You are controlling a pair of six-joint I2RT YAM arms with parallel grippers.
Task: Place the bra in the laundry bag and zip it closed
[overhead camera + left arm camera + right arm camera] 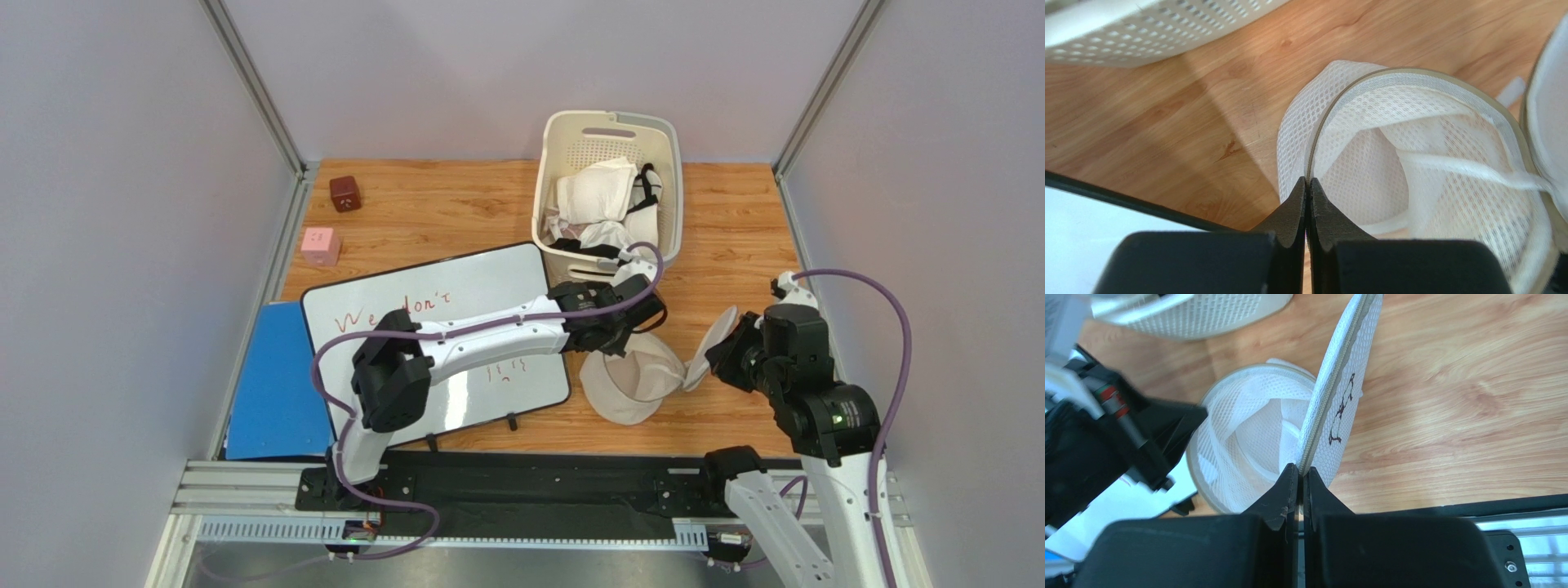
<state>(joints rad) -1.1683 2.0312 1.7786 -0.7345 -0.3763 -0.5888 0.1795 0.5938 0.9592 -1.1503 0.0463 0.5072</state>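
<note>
Left gripper (1309,184): clenched on the rim of the bag's lower half (1296,135), with the rim band pinched between the closed fingers.
Right gripper (1300,473): clamped on the rim of the bag's upper half (1339,373), holding it raised on edge and tilted away from the lower half.
Laundry bag (632,382): on the wooden table (466,208), just in front of the basket and beside the right edge of the whiteboard. It is unzipped and spread open like a clamshell.
Bra (1468,173): not in the bag. Only the bag's own folds and white seam tape show in the mesh bowl.
Basket (577,135): cream slatted plastic, at the far edge of the table, holding white garments (595,194).
Whiteboard (405,306): lying flat beneath the left arm, with red handwriting on it.
Blue pad (276,380): touching the whiteboard's left side.
Pink cube (320,245) and brown cube (345,194): near the far left corner, apart from each other.
</note>
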